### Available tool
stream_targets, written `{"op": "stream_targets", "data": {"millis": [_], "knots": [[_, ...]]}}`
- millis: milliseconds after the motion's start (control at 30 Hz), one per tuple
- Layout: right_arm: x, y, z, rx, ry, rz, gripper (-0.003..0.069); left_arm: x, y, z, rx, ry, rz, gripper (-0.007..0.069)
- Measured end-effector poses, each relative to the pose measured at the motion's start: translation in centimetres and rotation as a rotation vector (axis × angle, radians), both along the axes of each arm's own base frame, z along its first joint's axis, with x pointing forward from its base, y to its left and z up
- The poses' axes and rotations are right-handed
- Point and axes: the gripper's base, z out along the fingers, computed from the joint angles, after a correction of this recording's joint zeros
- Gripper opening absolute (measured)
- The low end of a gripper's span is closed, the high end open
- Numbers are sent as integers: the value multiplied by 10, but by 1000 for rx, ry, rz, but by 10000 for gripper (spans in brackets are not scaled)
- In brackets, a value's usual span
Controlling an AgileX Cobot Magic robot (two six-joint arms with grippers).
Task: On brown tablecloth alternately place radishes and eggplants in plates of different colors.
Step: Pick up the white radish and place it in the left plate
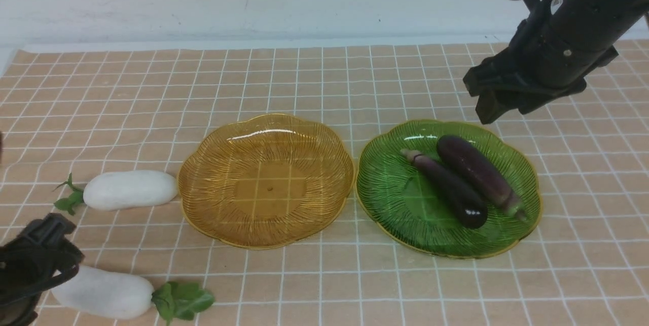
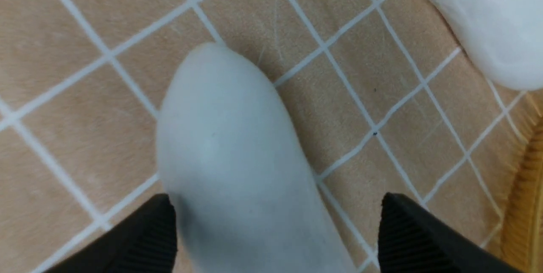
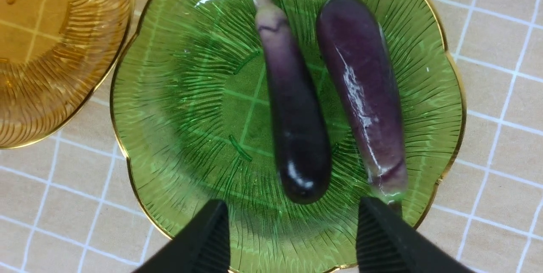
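Logging both eggplants point(image 1: 448, 186) lying in green plate point(image 1: 390, 199), 3 o'clock of bare amber plate point(image 1: 266, 184). Hovering right end effector point(image 3: 292, 230) open above. Straddling near radish point(image 2: 229, 145), 8 o'clock, with left end effector point(image 2: 275, 226) open, leaving far radish point(image 1: 129, 190), 9 o'clock, on brown tablecloth point(image 1: 324, 77). Judging half done.

No legible text, number, brand or sign turned up in any view. One small pale patch point(image 1: 556, 3) sat on the right arm point(image 1: 583, 27); any print on it was unreadable.
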Motion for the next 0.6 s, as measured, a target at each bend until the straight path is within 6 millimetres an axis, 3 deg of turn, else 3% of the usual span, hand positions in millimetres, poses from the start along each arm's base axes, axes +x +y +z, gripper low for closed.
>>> {"op": "stream_targets", "data": {"millis": [333,467,600], "knots": [[0,0,0,3,1,0,379,10,-1,-27,5,87,-18,565],[0,0,0,3,1,0,379,10,-1,-25,48,82,-98,427],[0,0,0,3,1,0,379,9,-2,-8,82,32,-166,375]]}}
